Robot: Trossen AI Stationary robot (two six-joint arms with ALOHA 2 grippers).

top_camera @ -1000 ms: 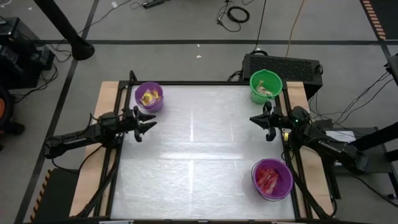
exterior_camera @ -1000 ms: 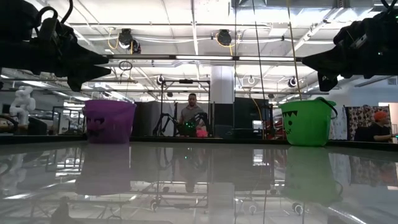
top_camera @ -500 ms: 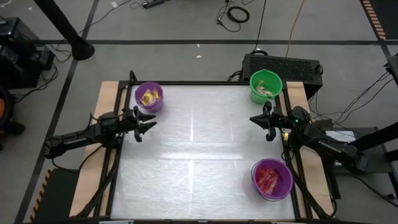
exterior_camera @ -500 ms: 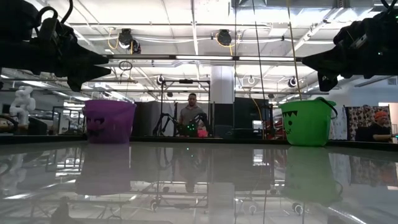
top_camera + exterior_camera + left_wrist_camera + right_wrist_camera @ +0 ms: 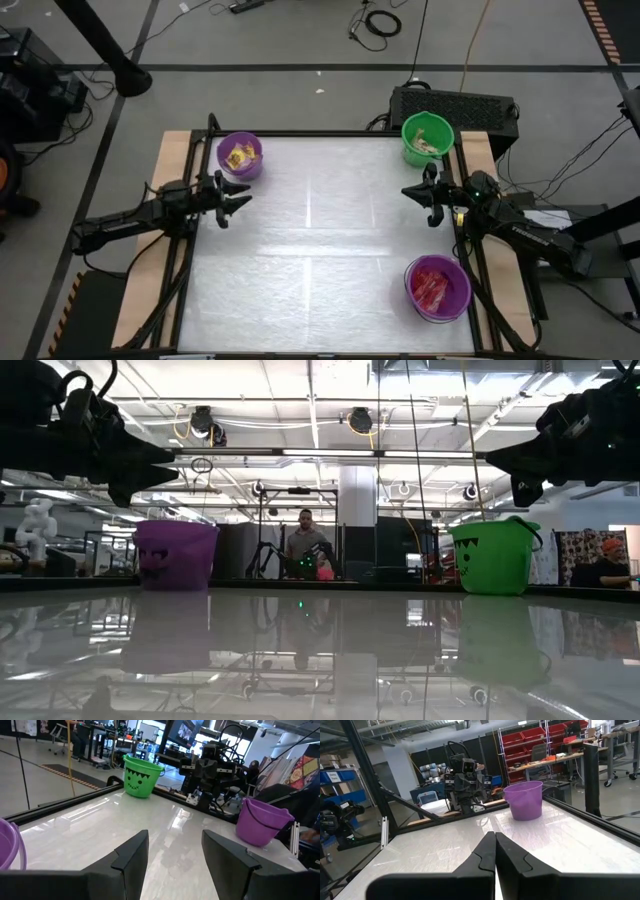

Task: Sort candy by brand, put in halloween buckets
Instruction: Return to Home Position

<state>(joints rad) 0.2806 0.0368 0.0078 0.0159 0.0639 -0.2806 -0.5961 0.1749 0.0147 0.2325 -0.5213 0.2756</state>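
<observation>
Left tool [image 5: 236, 197]: fingers spread, empty, at the surface's [image 5: 320, 250] left edge.
Right tool [image 5: 412, 192]: pinched closed on nothing, beside the green bucket [image 5: 405, 135].
Candy: yellow packets [image 5: 239, 156] in the far purple bucket [image 5: 219, 158], red packets [image 5: 432, 288] in the near purple bucket [image 5: 409, 285].
Loose candy: none I can spot, though glare may hide one.
Next move: I judge a straight retreat; buckets sit clear of both arms.

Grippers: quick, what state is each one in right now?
Left gripper: open, holding nothing.
Right gripper: closed, holding nothing.
</observation>
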